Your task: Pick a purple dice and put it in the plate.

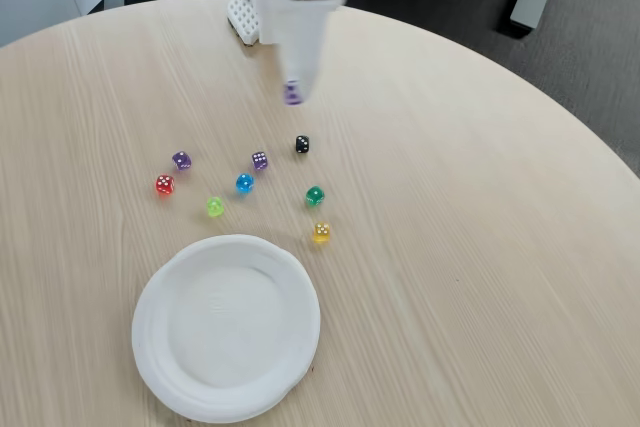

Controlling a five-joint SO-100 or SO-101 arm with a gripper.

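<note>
Fixed view, looking down over a round pale wooden table. The white arm reaches in from the far edge, and its gripper is pinched narrow on a purple dice, held at the fingertips up off the tabletop, blurred. On the wood nearer the camera sits a loose scatter of small dice: a second purple die at the left, a red die just beside it, a third purple die in the middle, a blue die close by, a black die to the right. Nearer still, a lime die, a dark green die and a yellow die. The plate, white and round, lies at the near edge, left of centre, well apart from the held dice, nothing on it.
</note>
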